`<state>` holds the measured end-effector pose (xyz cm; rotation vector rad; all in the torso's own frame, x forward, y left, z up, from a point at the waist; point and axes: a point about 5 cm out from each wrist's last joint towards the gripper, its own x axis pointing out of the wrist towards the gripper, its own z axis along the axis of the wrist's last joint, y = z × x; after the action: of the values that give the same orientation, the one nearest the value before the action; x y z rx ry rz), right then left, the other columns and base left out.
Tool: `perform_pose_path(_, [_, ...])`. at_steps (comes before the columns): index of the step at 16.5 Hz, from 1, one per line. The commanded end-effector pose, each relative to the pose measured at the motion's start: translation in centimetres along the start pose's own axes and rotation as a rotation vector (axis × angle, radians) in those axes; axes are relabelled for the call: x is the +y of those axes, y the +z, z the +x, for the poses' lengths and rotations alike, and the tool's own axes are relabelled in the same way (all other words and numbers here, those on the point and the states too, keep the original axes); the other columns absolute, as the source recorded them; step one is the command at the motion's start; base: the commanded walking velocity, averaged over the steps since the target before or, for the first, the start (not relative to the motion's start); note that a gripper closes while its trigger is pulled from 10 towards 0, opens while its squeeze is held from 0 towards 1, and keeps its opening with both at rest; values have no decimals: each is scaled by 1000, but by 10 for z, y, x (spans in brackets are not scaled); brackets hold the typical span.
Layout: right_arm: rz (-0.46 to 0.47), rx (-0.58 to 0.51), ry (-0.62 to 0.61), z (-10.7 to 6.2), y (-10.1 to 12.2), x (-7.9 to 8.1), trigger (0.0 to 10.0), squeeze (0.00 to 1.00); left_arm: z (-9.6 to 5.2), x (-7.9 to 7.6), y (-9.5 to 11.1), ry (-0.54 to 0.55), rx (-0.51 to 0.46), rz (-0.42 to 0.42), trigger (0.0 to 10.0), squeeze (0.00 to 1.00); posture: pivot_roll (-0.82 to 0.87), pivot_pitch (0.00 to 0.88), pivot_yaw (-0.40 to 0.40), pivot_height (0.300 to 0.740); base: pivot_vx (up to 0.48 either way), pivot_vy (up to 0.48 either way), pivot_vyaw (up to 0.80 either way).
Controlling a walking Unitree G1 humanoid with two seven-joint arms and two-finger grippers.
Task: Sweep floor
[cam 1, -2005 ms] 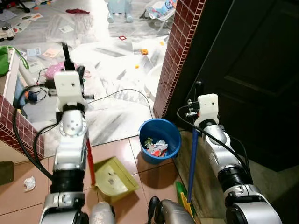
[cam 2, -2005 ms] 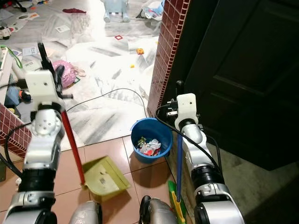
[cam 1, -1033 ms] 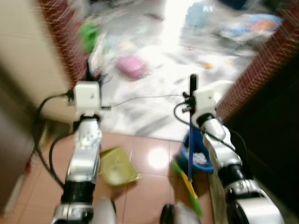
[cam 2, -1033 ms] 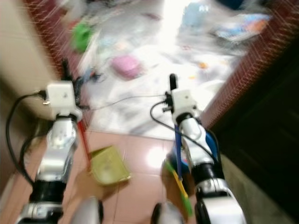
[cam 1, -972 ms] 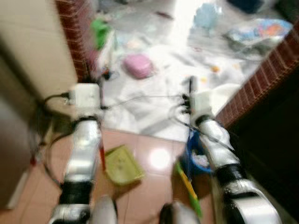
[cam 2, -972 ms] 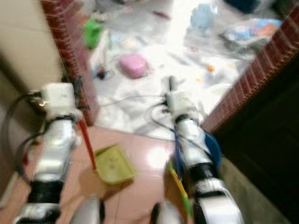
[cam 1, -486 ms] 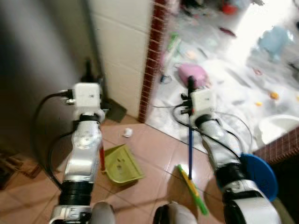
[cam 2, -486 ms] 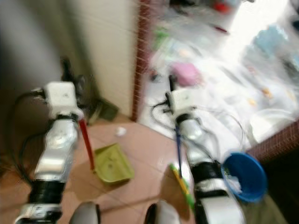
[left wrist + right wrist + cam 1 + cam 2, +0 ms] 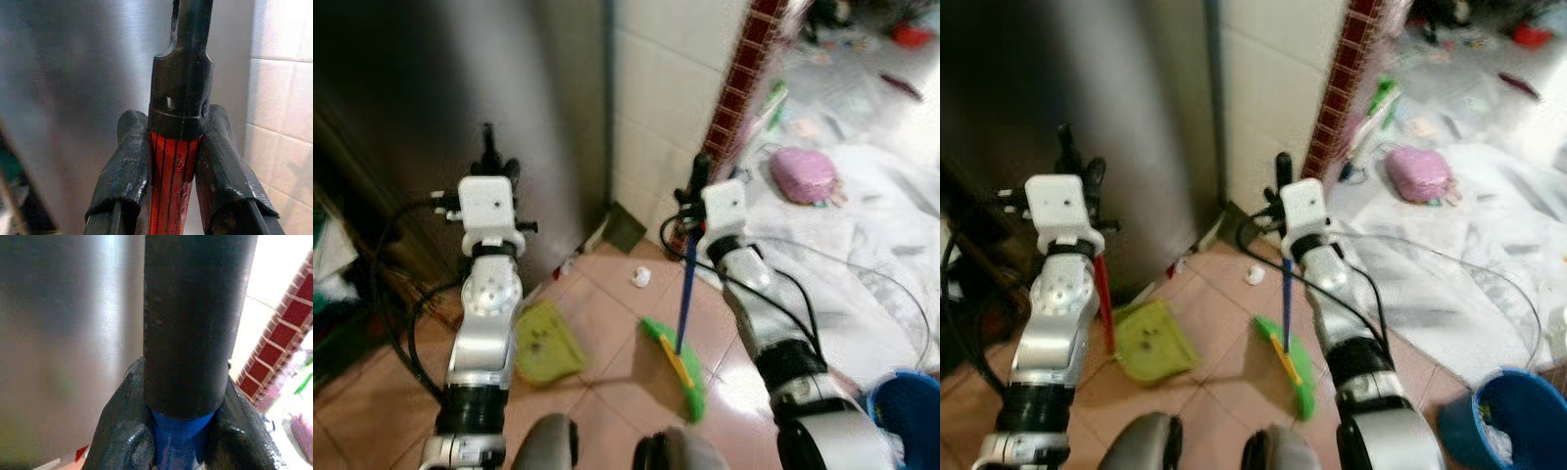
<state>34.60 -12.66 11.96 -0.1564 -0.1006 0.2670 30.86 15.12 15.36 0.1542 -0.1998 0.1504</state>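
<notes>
One broom [image 9: 681, 359] stood on the tiled floor [image 9: 607, 313], its blue handle pinched by the right end effector [image 9: 182, 431]. The left end effector [image 9: 175, 166] clamped the green dustpan's [image 9: 1148, 352] red handle. Head views alone showed one crumpled paper [image 9: 640, 278] and one blue bucket [image 9: 1508, 421].

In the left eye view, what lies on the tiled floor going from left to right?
Green dustpan → white crumpled scrap → green broom head → blue bucket.
</notes>
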Motion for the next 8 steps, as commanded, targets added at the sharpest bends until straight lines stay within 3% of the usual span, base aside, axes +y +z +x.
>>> perform_pose_path(1, [-40, -44, -6, 4, 11, -2, 10000, 0, 2, -2, 15, -13, -71, -41, 10000, 0, 21, 90, -89, 740, 0, 0, 587])
perform_pose_path(8, [-50, -44, -38, 4, 10, -5, 10000, 0, 0, -1, 12, -30, -49, -74, 10000, 0, 22, 91, -86, 740, 0, 0, 0])
